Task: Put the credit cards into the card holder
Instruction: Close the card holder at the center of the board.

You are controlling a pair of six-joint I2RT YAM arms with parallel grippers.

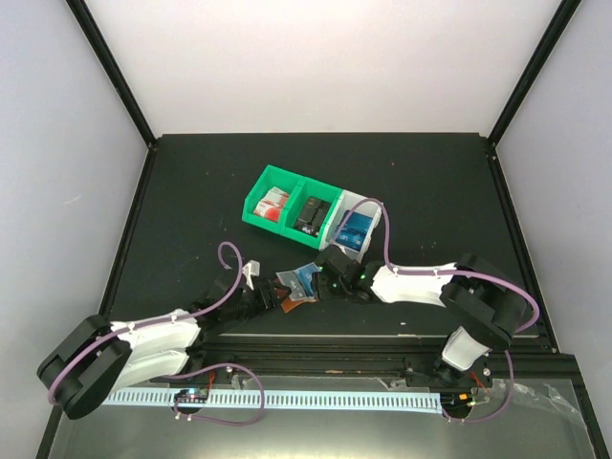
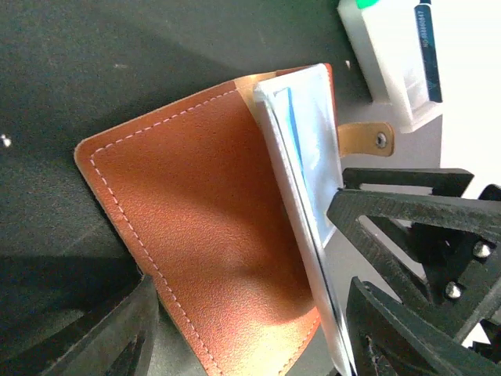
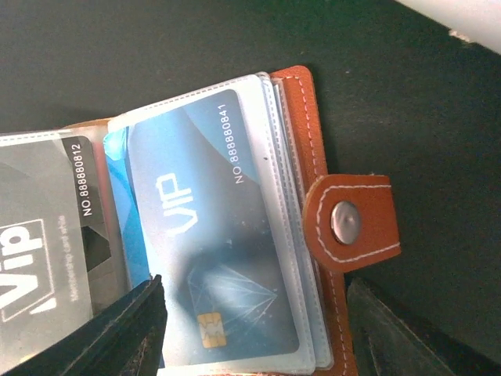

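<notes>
The card holder (image 1: 295, 287), a reddish-brown leather wallet, lies open on the black table between both grippers. In the left wrist view its leather cover (image 2: 196, 235) faces me, with the clear pockets (image 2: 305, 164) and the snap tab (image 2: 366, 139) behind it. My left gripper (image 2: 250, 345) is open, one finger on each side of the wallet. In the right wrist view a blue credit card (image 3: 211, 235) sits in a clear pocket, with a grey one (image 3: 47, 235) on the left page. My right gripper (image 3: 254, 345) is open over the wallet beside the tab (image 3: 352, 223).
A green bin (image 1: 256, 207) holds red-and-white cards (image 1: 274, 203) and black cards (image 1: 313, 212). Next to it a white bin (image 1: 380, 216) holds blue cards (image 1: 356, 232), just behind the right gripper (image 1: 325, 279). The white bin (image 2: 383, 63) also shows at the top of the left wrist view.
</notes>
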